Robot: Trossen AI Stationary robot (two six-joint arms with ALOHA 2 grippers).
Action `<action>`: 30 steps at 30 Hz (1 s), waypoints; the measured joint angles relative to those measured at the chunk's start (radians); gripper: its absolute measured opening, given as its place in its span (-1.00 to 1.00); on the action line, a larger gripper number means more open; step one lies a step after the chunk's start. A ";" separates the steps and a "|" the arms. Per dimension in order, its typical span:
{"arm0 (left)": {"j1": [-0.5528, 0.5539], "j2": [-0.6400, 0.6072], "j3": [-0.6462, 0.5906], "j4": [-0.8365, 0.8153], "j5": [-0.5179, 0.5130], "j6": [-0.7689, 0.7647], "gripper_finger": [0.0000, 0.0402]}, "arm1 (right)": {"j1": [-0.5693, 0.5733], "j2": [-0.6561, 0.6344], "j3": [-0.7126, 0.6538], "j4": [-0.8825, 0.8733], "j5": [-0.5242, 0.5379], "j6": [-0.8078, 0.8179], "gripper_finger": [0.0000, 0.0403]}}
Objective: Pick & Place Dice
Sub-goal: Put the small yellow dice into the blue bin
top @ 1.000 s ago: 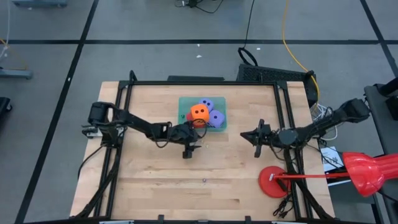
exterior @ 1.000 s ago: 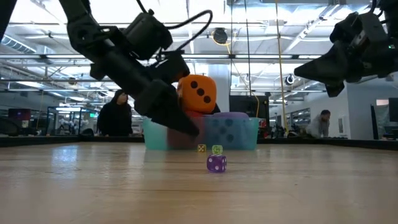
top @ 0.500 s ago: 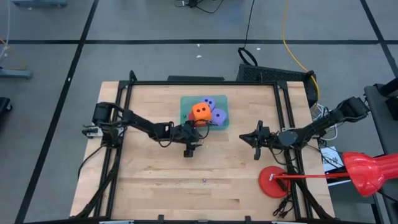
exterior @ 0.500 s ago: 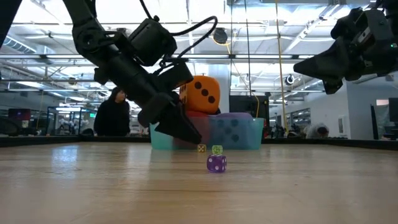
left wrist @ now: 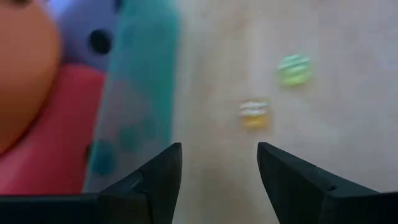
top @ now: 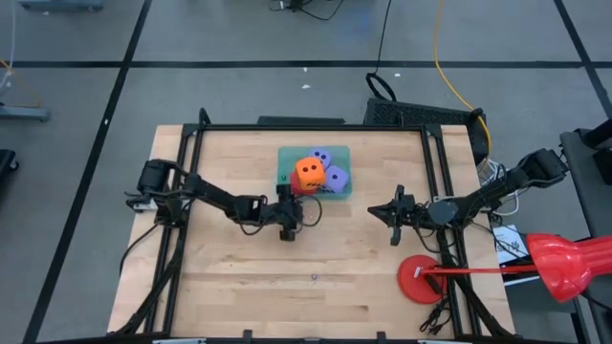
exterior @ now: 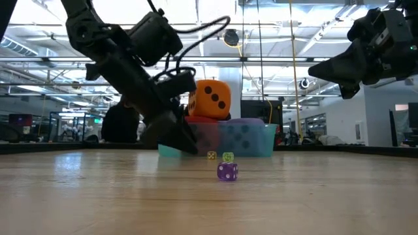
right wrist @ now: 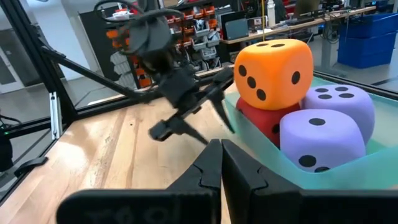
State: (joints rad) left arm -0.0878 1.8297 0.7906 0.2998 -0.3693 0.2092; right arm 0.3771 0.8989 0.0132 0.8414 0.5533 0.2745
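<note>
**A:** Left wrist view: left gripper [left wrist: 217,163] fingers spread, nothing between them, bare wood in the gap. Teal bin [left wrist: 140,99] wall just beside one finger. Two tiny dice lie on the table ahead, a yellow one [left wrist: 254,114] and a green one [left wrist: 293,69], apart from each other.

**B:** Right side?

**A:** Right gripper [right wrist: 221,163] fingers pressed together, holding nothing. High view puts it over bare wood right of the bin, well apart from it.

**B:** Where are the dice?

**A:** All four big ones sit in the bin. Orange die [top: 307,172] on top, red die [right wrist: 267,122] under it, two purple-blue dice [top: 329,167] at the right side of the bin. Only tiny ones on the table, none gripped.

**B:** Room to move?

**A:** Left gripper [top: 290,212] sits low at the bin's near-left corner, tight against that edge. Wide bare table [top: 239,268] toward the near side. A tiny purple die [exterior: 227,171] lies nearer the low camera than the other two small ones. Red round disc [top: 419,278] near the right front corner, near the right arm. Black frame rails run along the table edges.

**B:** Room behind?

**A:** Low view shows an open hall with ceiling lights, plus a person [exterior: 121,124] in dark clothes behind the left arm.
</note>
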 joint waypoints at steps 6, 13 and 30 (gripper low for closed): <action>0.071 0.000 0.000 -0.037 -0.032 -0.081 0.09 | 0.000 0.000 0.000 0.000 0.000 0.000 -0.98; 0.110 -0.004 0.000 -0.036 0.134 -0.033 0.09 | 0.000 0.000 0.000 0.000 0.000 0.001 -0.98; 0.086 0.003 0.057 -0.037 0.313 -0.004 0.09 | 0.000 0.000 0.000 0.011 0.000 -0.002 -0.98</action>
State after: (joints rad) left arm -0.0020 1.8332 0.8478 0.2628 -0.0567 0.2051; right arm 0.3771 0.8989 0.0135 0.8521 0.5533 0.2726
